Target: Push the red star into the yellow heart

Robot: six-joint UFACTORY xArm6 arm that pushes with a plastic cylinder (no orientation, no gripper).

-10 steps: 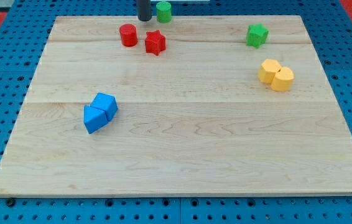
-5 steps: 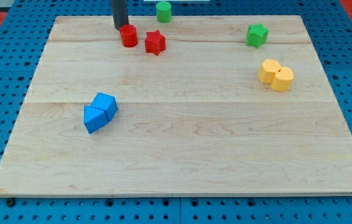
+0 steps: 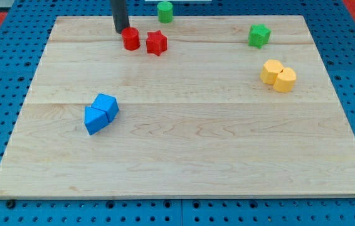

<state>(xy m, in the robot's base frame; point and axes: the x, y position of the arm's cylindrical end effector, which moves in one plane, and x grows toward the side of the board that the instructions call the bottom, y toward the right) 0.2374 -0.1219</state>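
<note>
The red star lies near the view's top, left of centre, on the wooden board. A red cylinder stands just to its left, a small gap between them. My tip is at the cylinder's upper left, touching or nearly touching it. The yellow heart lies at the view's right, far from the star and lower down.
A green cylinder stands at the board's top edge, right of the rod. A green star is at the upper right, above the yellow heart. Two blue blocks sit together at the left centre.
My tip moved from the top edge near the green cylinder leftward and down to the red cylinder's upper left. The red cylinder shifted slightly right and down. In the last half second little changed.
</note>
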